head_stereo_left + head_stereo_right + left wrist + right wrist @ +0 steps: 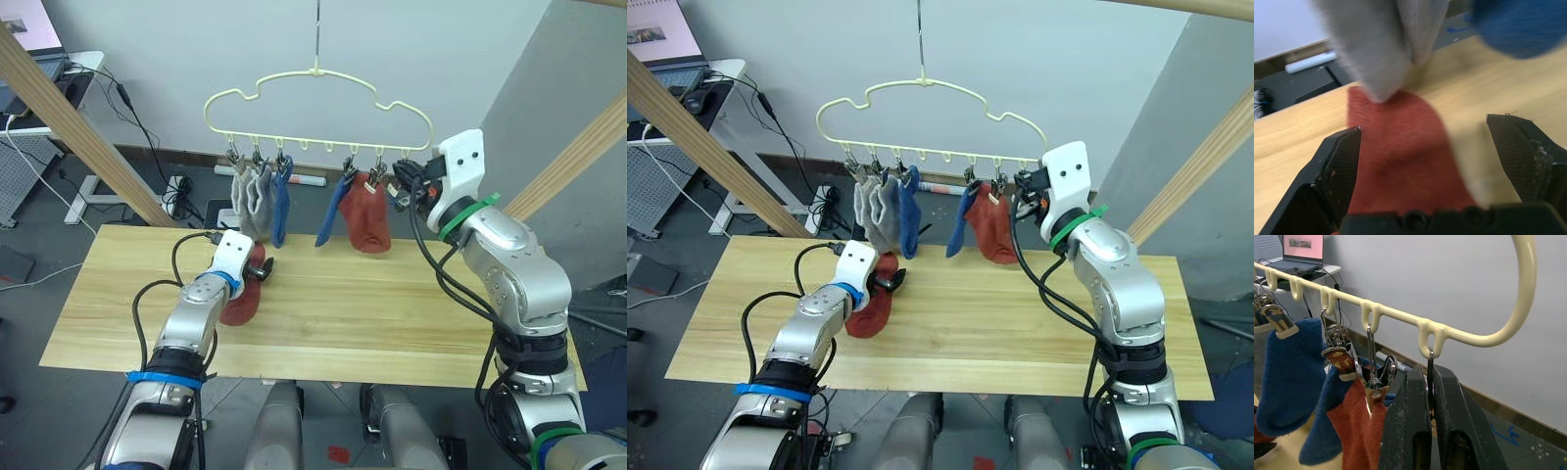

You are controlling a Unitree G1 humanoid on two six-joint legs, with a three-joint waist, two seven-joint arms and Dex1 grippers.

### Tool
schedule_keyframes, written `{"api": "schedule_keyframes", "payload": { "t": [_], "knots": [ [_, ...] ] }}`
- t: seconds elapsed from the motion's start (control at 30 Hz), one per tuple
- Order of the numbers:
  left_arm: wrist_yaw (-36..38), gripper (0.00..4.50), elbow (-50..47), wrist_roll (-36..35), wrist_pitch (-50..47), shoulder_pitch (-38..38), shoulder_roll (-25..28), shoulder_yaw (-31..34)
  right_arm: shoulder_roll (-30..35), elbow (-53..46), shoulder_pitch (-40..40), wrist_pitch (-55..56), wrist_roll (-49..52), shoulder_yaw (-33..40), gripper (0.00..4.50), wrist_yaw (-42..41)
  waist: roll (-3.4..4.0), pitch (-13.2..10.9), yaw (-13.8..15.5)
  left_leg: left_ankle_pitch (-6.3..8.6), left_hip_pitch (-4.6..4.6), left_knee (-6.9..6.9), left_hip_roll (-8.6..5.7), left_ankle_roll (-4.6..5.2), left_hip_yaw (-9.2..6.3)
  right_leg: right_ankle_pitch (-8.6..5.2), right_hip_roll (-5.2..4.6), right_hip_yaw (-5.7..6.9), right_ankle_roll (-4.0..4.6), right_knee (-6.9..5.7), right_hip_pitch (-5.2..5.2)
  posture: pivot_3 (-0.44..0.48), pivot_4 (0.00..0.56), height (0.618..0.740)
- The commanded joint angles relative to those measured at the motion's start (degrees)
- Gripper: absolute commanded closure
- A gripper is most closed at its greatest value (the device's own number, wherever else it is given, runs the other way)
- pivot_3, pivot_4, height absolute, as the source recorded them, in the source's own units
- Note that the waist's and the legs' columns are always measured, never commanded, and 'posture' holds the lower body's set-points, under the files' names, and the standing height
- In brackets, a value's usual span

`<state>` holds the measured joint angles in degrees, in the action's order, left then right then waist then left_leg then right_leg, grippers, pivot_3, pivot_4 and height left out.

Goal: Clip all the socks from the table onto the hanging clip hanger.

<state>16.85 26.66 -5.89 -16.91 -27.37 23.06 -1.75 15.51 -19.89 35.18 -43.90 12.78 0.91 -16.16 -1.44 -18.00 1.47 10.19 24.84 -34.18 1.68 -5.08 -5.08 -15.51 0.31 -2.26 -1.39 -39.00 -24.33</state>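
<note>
One rust-red sock (242, 294) left flat on the desk (392, 313), lying between the wide-open jaws of the left gripper (1432, 161), neither finger touching it as far as the left wrist view shows. Five socks already on the clip hanger (318, 98): two grey socks (252, 201) and a blue sock (281, 201) just above and beyond the left jaws, their toes dangling close over the red one; a second blue sock (333, 211) and a hung red sock (366, 215) just beside the right gripper (1430, 396). Right jaws pinched narrow on the end clip (1429, 377), the last one along the hanger's bar, next to the clip holding the hung red sock. Hanger hangs by its hook over the far edge of the desk, level.
</note>
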Motion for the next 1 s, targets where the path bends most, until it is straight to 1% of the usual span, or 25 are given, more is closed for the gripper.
{"api": "schedule_keyframes", "payload": {
  "t": [0.03,0.2,0.23,0.33,0.43,0.47,0.63,0.67,0.7,0.8,1.0],
  "knots": [
    [0.0,0.0,2.4,0.7,-0.5,-0.7,0.1,1.6,-0.2,-2.5,-1.0,-0.9,0.3,0.4,4.49,1.0,0.0,0.0,0.0,0.0,0.0,0.0,-0.01,0.0,0.0,0.04,0.0,0.0,0.06,0.0,0.0,0.155,0.324,0.74],
    [2.4,0.0,2.4,-1.1,-6.5,0.7,-0.8,2.7,0.0,-2.6,-1.0,-1.2,0.0,0.7,4.49,1.5,0.0,0.0,0.0,0.0,-0.06,-0.01,-0.01,0.0,0.0,0.06,0.0,0.01,0.11,-0.03,0.07,0.155,0.328,0.74],
    [2.9,0.0,2.1,-1.3,-7.3,1.0,-1.0,2.8,0.1,-2.4,-1.0,-1.2,0.0,0.7,4.49,1.6,0.0,0.0,0.0,0.0,-0.08,-0.01,0.0,0.0,-0.01,-0.03,0.0,0.01,-0.05,-0.03,0.09,0.155,0.328,0.74],
    [4.4,0.57,0.1,-1.3,-8.9,2.3,-0.9,2.5,0.2,-2.2,-0.7,-1.2,0.1,0.8,4.5,1.8,0.01,0.0,-0.1,0.0,-0.12,-0.04,0.0,0.0,-0.01,-0.05,0.0,0.0,-0.08,-0.05,0.14,0.159,0.329,0.74],
    [5.5,1.4,-2.3,-1.4,-10.0,3.6,-1.2,2.7,0.5,-1.7,-0.3,-1.3,0.3,1.0,4.5,1.6,0.01,0.0,0.0,0.0,-0.12,-0.06,-0.01,0.0,-0.01,-0.05,0.0,0.0,-0.08,-0.05,0.16,0.161,0.33,0.74],
    [5.7,1.77,-2.9,-1.2,-10.1,3.9,-1.3,2.6,0.7,-1.6,-0.2,-1.3,0.4,1.2,4.5,1.4,0.01,0.0,0.0,0.0,-0.12,-0.07,-0.01,0.0,-0.01,-0.05,-0.01,0.0,-0.09,-0.05,0.17,0.161,0.33,0.74],
    [6.9,3.09,-5.6,-0.5,-9.7,5.4,-2.0,1.6,1.8,0.2,1.2,-1.2,1.0,2.1,4.5,0.5,0.01,0.0,0.0,0.0,-0.12,-0.1,-0.01,0.0,-0.01,-0.05,-0.03,0.01,-0.09,-0.05,0.19,0.159,0.329,0.74],
    [7.3,3.41,-6.5,-0.4,-9.3,5.7,-2.3,1.1,2.0,0.7,1.7,-1.3,1.3,2.4,4.5,0.4,0.01,0.0,0.0,0.0,-0.12,-0.1,-0.01,0.0,-0.01,-0.05,-0.04,0.03,-0.1,-0.04,0.19,0.159,0.329,0.74],
    [7.8,3.6,-7.5,-0.5,-8.7,5.9,-2.9,0.6,2.1,1.3,2.3,-1.6,1.8,2.9,4.5,0.1,0.01,0.0,0.0,0.0,-0.12,-0.11,-0.01,0.0,0.0,-0.05,-0.04,0.02,-0.1,-0.04,0.19,0.159,0.329,0.74],
    [8.9,4.47,-10.5,-2.6,-9.5,6.4,-5.7,0.8,1.5,2.6,3.7,-4.7,4.8,5.0,4.5,-0.3,0.01,0.0,0.1,-0.01,-0.1,-0.12,-0.02,0.01,0.02,-0.05,-0.08,0.05,-0.1,-0.04,0.21,0.159,0.328,0.74],
    [12.2,4.49,-21.0,-7.1,-10.9,6.5,-12.8,-2.0,-1.7,6.8,10.8,-23.7,16.4,15.8,4.5,1.6,0.0,0.0,0.1,-0.03,-0.03,-0.14,-0.01,0.05,0.04,0.02,-0.16,0.13,0.02,-0.04,0.21,0.164,0.32,0.74]
  ]
}}
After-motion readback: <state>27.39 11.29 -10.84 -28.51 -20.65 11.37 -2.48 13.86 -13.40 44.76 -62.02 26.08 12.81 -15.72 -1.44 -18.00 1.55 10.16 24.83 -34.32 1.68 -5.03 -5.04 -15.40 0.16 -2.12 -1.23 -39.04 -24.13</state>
